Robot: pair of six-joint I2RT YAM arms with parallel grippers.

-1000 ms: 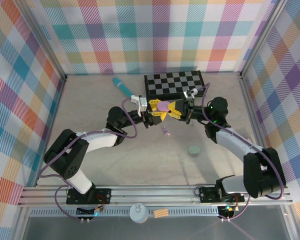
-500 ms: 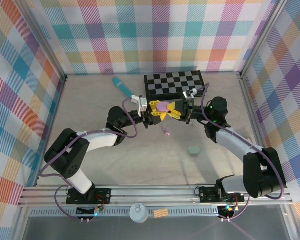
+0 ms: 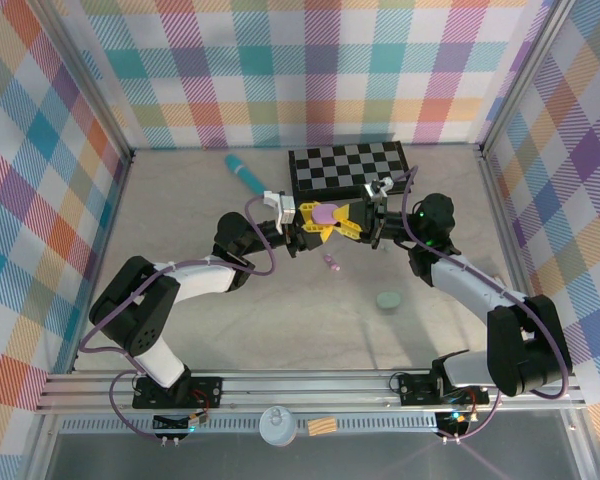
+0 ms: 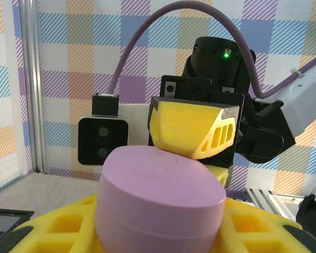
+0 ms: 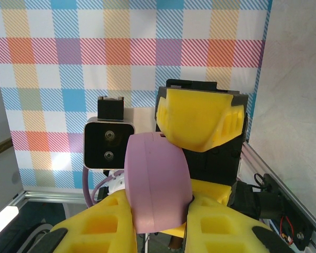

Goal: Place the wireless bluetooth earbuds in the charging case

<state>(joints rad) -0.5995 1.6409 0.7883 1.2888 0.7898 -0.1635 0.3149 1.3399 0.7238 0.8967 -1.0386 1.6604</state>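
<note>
Both jaws clenched on the lilac pebble-shaped plastic charging case [image 3: 326, 212], held above the worktop [image 3: 180, 210], lid apparently closed. Small pink-purple earbud [image 3: 332, 262] lies beneath, uninserted. You've opening and insertion left.

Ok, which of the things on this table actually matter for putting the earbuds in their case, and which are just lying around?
For the job: purple charging case; pink-purple earbud, lying loose just below it in the top view.
Lying about: teal stick; checkerboard; green pebble-shaped case.
</note>
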